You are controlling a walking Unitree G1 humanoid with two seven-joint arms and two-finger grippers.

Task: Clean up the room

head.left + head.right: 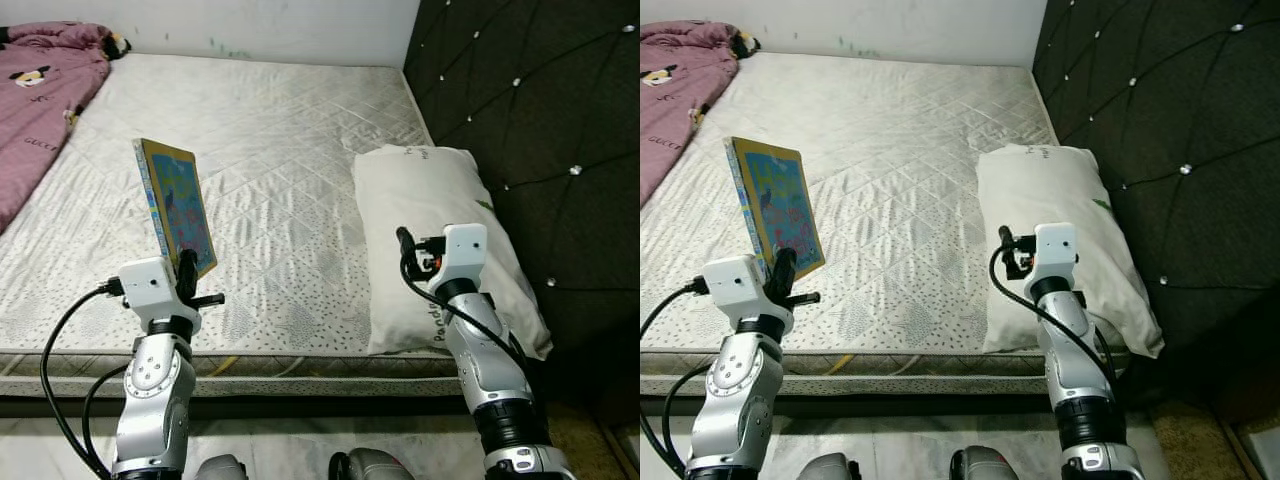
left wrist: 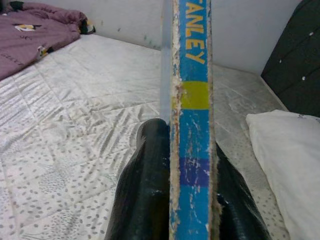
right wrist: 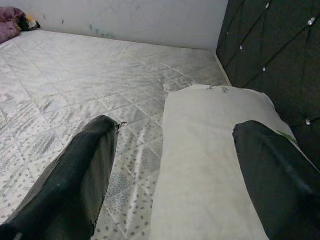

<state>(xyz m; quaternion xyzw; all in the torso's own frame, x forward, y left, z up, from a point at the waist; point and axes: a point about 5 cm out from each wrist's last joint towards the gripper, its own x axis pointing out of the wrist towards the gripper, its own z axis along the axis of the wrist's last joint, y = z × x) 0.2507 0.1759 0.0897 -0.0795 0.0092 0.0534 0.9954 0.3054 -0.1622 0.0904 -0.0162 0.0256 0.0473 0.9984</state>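
1. Left eye view: the left arm rises from the lower left with its wrist near the mattress (image 1: 290,150) front edge. The left gripper (image 1: 187,272) pinches the lower edge of a thin picture book (image 1: 176,205) and holds it upright above the mattress, its long axis running up and slightly away, its colourful yellow-bordered cover turned toward the robot's right. The right arm stands at the lower right, with the right gripper (image 1: 404,245) raised over the near end of a white pillow (image 1: 440,235) that lies along the black tufted headboard (image 1: 545,130). From here it cannot be told how the right fingers stand. A pink blanket (image 1: 40,100) printed with the word "GUCCI" lies at the far left of the mattress.

2. Right eye view: the same layout shows, with the book tilted a little toward the robot's left and the pillow's near end overhanging the mattress edge.

3. Left wrist view: the two black fingers (image 2: 145,195) press on either side of the book's worn blue spine (image 2: 192,125), which runs straight up between them. The letters "ANLEY" read along the spine in yellow.

4. Right wrist view: the right fingers (image 3: 75,185) are spread wide apart, one above the mattress, the other above the pillow, holding nothing.
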